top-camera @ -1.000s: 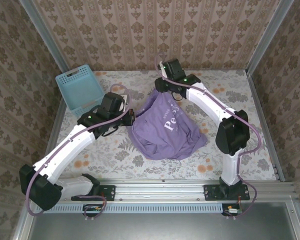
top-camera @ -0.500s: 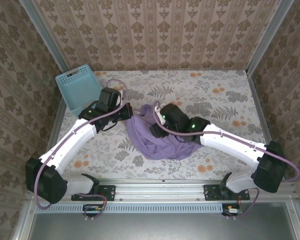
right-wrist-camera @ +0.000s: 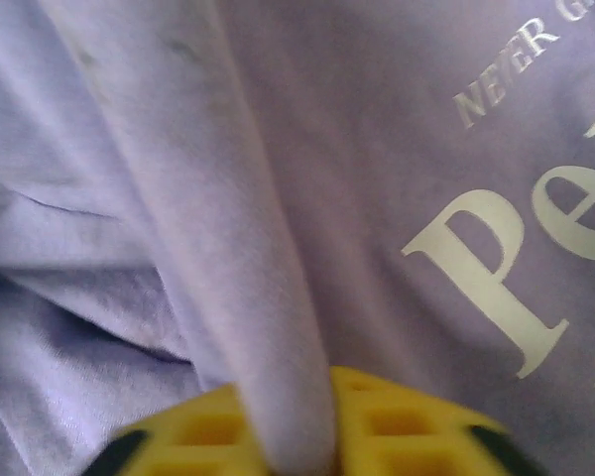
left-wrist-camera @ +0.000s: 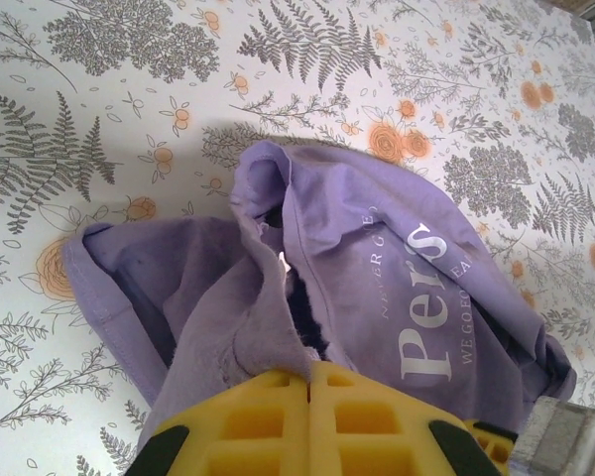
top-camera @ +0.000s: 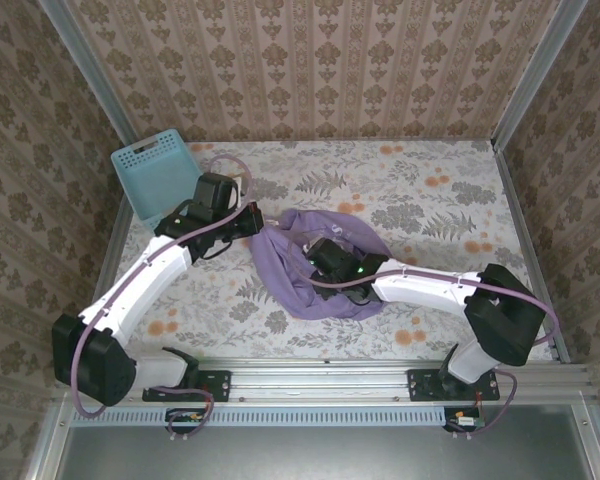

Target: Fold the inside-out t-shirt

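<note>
Crumpled lavender-purple cloth t-shirt (left-wrist-camera: pixel 377 248) lies bunched, white lettering (left-wrist-camera: pixel 423 337) showing. Left gripper (left-wrist-camera: pixel 309 392) pinches a fold and right gripper (right-wrist-camera: pixel 290 441) is closing on another.

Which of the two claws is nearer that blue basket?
The left gripper, holding the purple t-shirt by the edge facing the light-blue basket; the right gripper is closing on cloth mid-shirt, farther off.

We note the lavender t-shirt (top-camera: pixel 280 272) crumpled in a heap at the middle of the table (top-camera: pixel 430 205). It is bunched into folds, with white lettering on one upturned face.
</note>
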`<action>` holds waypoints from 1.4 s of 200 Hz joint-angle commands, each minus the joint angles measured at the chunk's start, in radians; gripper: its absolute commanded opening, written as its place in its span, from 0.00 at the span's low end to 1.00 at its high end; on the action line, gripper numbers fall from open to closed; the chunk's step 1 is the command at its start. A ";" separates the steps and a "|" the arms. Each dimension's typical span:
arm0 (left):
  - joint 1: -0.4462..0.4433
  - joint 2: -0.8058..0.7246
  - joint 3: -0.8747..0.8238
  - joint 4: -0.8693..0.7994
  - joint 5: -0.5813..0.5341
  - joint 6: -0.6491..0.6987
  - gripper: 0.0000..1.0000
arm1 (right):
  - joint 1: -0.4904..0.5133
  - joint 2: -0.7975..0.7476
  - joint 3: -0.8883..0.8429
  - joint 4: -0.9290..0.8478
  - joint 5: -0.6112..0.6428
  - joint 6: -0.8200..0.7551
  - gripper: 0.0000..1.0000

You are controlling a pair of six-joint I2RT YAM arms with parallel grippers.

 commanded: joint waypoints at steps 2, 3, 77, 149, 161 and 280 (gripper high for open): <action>0.012 0.052 0.029 -0.004 0.011 0.021 0.00 | 0.000 -0.068 0.025 0.014 0.045 -0.009 0.01; 0.012 0.054 0.031 -0.005 0.012 0.023 0.00 | -0.001 -0.071 0.026 0.014 0.043 -0.010 0.00; -0.106 -0.020 -0.070 0.006 -0.170 0.036 0.51 | -0.118 -0.158 0.064 0.038 -0.219 0.098 0.00; -0.376 -0.200 -0.410 0.310 -0.196 0.021 0.66 | -0.127 -0.158 0.094 0.087 -0.314 0.127 0.00; -0.378 -0.159 -0.407 0.332 -0.182 0.014 0.62 | -0.127 -0.158 0.094 0.088 -0.317 0.131 0.00; -0.371 0.025 -0.343 0.389 -0.178 -0.025 0.15 | -0.127 -0.202 0.014 0.085 -0.257 0.119 0.00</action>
